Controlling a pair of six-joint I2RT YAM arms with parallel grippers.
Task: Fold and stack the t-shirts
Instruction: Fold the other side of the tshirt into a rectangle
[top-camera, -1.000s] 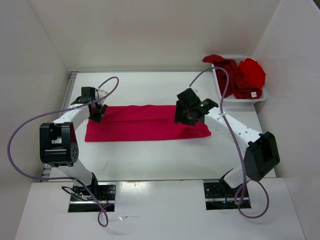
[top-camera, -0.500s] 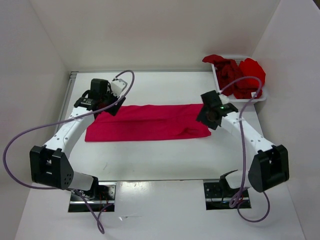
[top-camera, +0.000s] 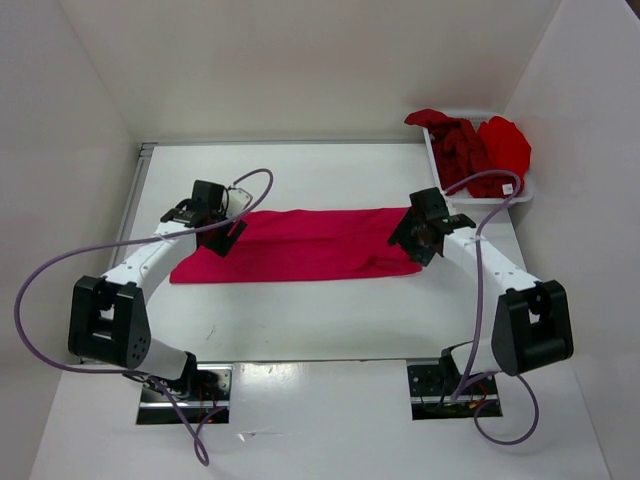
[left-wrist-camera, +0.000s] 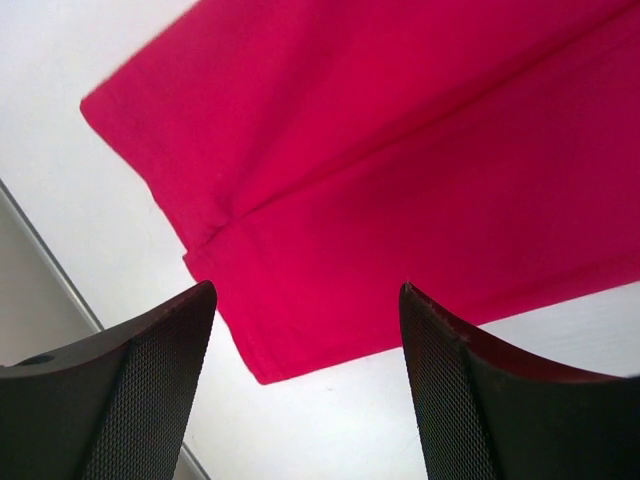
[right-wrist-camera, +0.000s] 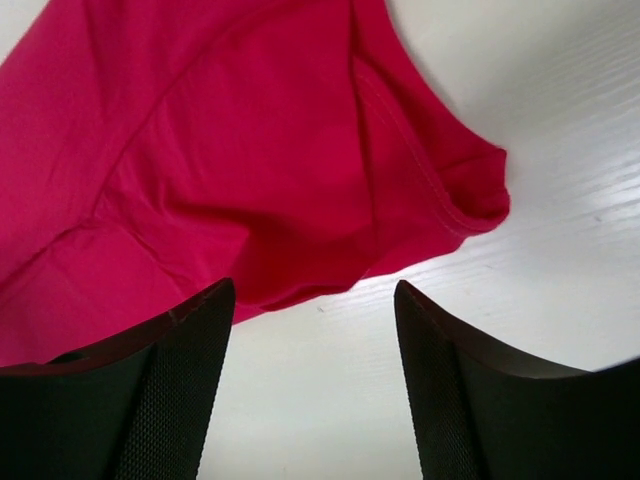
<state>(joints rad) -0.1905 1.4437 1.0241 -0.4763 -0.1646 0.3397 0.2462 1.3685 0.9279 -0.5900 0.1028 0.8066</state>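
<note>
One crimson shirt lies flat on the worktop at the centre of the top view, folded into a long narrow strip. It looks part-folded: the lengthwise folds are in, and the crosswise folds are left to do. The maroon shirt and red shirt are bunched in the basket at upper right, unfolded, so nothing is stacked yet.

The strip's long axis runs left to right across the frame. I cannot tell which end is the neck, though the right end shows a curled stitched hem.

The left gripper hangs over the strip's left end and the right gripper over its right end. Both have their jaws apart and hold nothing.
</note>
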